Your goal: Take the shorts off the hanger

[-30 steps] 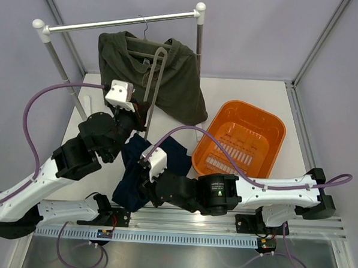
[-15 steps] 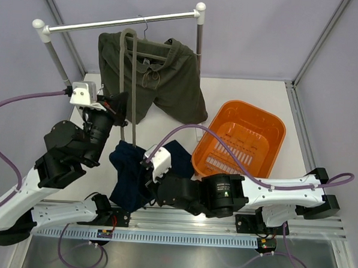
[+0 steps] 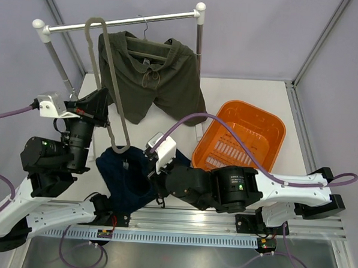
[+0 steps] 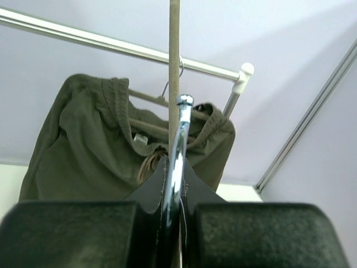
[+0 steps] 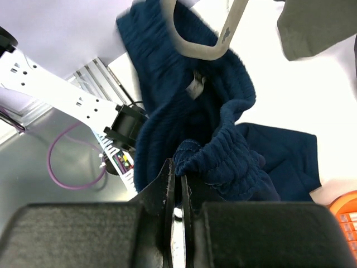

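"At the left, what has moved?"
"The left gripper (image 4: pixel 175 187), clamped tight on the hanger (image 4: pixel 174 56) by its hook, has swung it up and leftward."
"And further right?"
"The navy shorts (image 3: pixel 125 179) cling only to its lower end, with the right gripper (image 5: pixel 177 178) pinched closed on their waistband. They look nearly free. The olive shorts (image 3: pixel 151 90) hang on the rail (image 3: pixel 125 22)."

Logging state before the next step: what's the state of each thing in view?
left hand: shut on the beige hanger's chrome hook.
right hand: shut on the navy shorts' waistband.
beige hanger: off the rail, held tilted, lower end at the navy waistband.
navy shorts: bunched, partly on the table.
olive shorts: hanging from their own hanger on the rail.
orange basket: upright, empty.
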`<state>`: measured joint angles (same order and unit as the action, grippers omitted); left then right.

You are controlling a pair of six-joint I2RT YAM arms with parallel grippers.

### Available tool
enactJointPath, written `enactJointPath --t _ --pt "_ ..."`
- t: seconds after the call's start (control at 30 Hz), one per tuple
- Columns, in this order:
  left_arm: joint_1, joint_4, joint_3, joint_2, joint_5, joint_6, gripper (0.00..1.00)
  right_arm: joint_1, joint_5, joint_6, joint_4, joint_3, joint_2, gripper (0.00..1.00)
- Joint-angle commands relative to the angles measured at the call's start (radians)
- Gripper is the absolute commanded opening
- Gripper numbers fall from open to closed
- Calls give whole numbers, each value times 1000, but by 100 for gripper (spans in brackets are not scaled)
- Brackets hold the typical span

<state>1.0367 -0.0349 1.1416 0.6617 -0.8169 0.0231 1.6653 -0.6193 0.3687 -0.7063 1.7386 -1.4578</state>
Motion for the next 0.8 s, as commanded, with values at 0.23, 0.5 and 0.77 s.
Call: enactJointPath --t 0.23,0.5,0.77 --pt "3 -260 -13 7 44 90 0 10 -97 -57 -1 91 -26 0" --pt "3 212 190 45 53 -17 0 -54 -308 -414 -26 471 -33 0" --pt "3 533 184 1 113 -169 0 -59 -545 -1195 746 513 146 0"
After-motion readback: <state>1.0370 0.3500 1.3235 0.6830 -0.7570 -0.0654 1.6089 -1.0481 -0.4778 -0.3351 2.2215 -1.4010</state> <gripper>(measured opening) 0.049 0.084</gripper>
